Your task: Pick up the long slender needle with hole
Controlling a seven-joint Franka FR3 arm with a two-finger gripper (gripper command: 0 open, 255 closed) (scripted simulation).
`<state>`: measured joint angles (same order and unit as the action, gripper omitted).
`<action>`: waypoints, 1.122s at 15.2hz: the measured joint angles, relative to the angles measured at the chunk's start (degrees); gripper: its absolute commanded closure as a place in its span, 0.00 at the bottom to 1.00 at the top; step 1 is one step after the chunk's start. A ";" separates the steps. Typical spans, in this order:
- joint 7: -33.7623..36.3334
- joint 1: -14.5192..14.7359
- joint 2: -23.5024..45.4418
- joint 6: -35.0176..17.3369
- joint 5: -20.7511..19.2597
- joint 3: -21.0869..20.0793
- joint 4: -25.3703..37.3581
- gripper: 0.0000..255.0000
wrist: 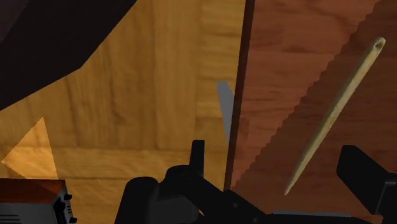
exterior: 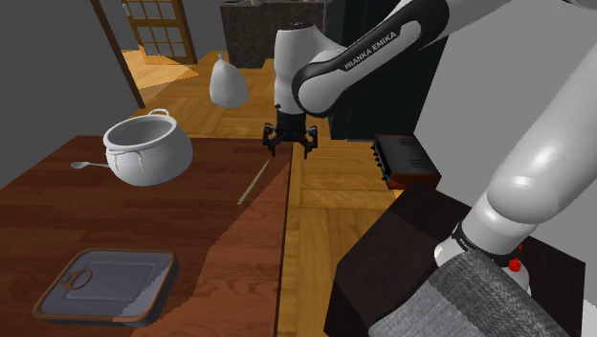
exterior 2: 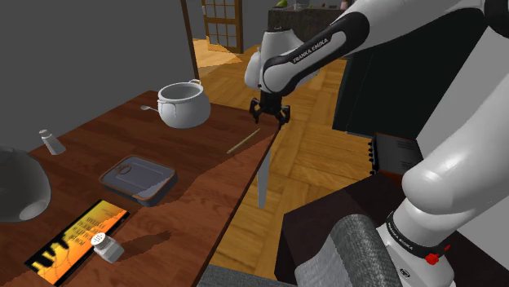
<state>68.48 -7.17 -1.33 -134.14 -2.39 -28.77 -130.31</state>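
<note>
Needle (exterior: 254,182) lies flat on the dark reddish wood tabletop (exterior: 57,220). In the shoulder view it is right of the grey two-handled pot (exterior: 148,148) and near the tabletop's right edge, slanting from lower left to upper right. It is a dull tan colour, long and very thin. The wrist view shows the needle (wrist: 334,118) widest towards its eye end, where a narrow oval hole is cut. From there it tapers evenly to a sharp point at the end nearer the tool (wrist: 278,159).

In the shoulder view the tool (exterior: 290,144) sits just right of the needle's far end, raised above the tabletop's edge and clear of the needle. Its black fingers are spread wide with nothing between them. In the wrist view one finger hangs over the light wooden floor (wrist: 127,95) and the other over the tabletop, with the needle's point between them, untouched.

The white arm (exterior: 536,182) rises from the dark stand (exterior: 383,268) at the shoulder view's lower right and climbs out of the frame's right side. Its lettered forearm (exterior: 368,53) slants down from the upper right towards the centre, and the wrist turns the tool to point straight down.
</note>
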 measured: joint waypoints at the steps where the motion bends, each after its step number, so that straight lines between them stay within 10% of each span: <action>1: 2.52 -0.09 2.55 -0.68 -1.65 -0.06 1.48 0.00; 9: 22.80 5.58 23.21 -2.48 -13.43 3.35 17.32 0.00; 17: 29.53 9.41 34.01 -3.82 -16.84 7.07 26.28 0.00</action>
<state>98.02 2.25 32.68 -137.96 -19.23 -21.69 -104.03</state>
